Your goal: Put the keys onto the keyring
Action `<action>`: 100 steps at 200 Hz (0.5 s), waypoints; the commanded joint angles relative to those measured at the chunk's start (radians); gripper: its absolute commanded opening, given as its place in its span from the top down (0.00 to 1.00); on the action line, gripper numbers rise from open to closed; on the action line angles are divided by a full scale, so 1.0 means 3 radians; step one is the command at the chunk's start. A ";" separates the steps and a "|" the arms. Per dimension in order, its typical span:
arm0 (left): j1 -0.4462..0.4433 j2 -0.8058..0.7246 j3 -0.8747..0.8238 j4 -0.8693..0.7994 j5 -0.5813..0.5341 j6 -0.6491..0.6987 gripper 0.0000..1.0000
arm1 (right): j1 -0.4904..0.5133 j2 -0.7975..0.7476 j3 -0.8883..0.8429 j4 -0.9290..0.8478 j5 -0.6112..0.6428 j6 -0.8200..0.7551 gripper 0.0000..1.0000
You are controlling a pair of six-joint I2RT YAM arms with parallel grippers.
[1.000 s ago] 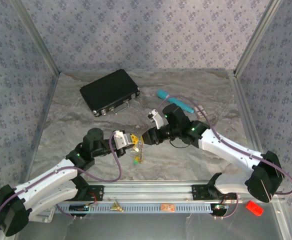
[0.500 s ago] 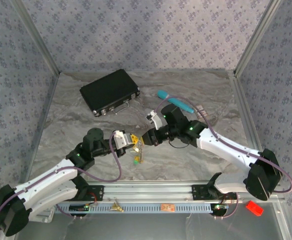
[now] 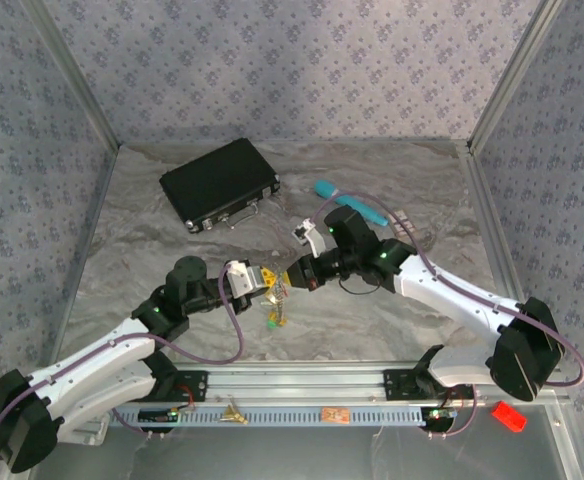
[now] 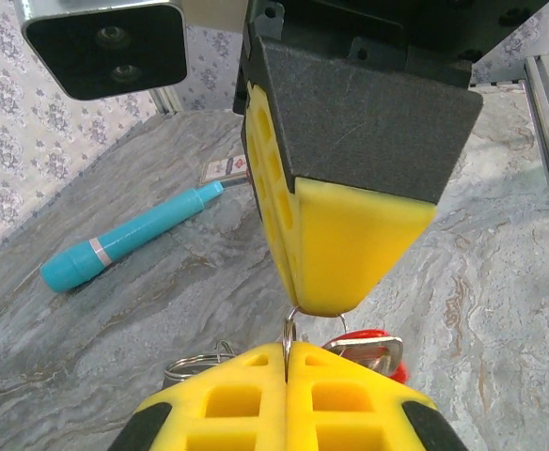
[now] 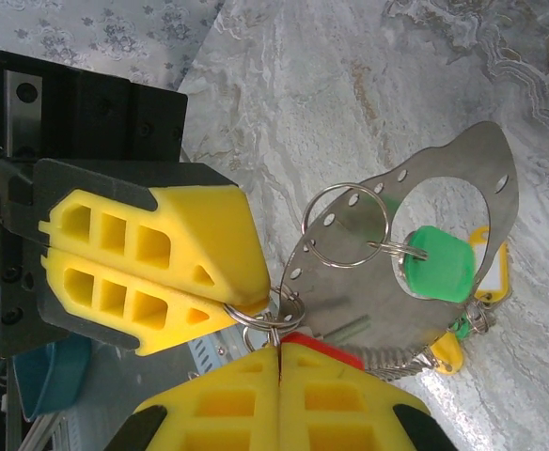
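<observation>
Both grippers meet in mid-air over the table's front middle. My left gripper (image 3: 265, 281) (image 4: 287, 352) is shut, a thin wire ring of the keyring (image 4: 290, 329) pinched in its seam. My right gripper (image 3: 290, 277) (image 5: 276, 352) is shut tip to tip against it on a small linked ring (image 5: 276, 324), with a red key (image 5: 323, 346) just behind its fingertips. From the rings hang a perforated metal plate (image 5: 415, 282), a green key (image 5: 439, 263), a yellow key (image 5: 489, 268) and a short chain (image 5: 401, 362). The bundle (image 3: 272, 312) dangles below both grippers.
A black case (image 3: 217, 183) lies at the back left. The teal pen-shaped tool (image 3: 350, 204) (image 4: 124, 240) rests behind the right arm, a small card (image 4: 223, 169) beside it. A red block (image 3: 508, 416) sits off the front right corner, beyond the rail (image 3: 302, 380).
My right gripper has closed its jaws on the small ring. The left gripper has stayed shut and still.
</observation>
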 commanded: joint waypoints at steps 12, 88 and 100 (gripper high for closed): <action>-0.0022 -0.0101 -0.0029 0.0209 0.0100 -0.0047 1.00 | -0.0103 0.0100 0.0026 -0.0041 -0.0092 -0.0016 1.00; -0.0020 -0.0084 -0.0040 0.0255 0.0129 -0.0070 1.00 | -0.0077 0.0242 0.0158 -0.0121 -0.0112 -0.0128 0.83; -0.0019 -0.0089 -0.0050 0.0257 0.0119 -0.0075 1.00 | -0.0107 0.0121 0.0125 -0.0119 -0.0027 -0.0184 0.74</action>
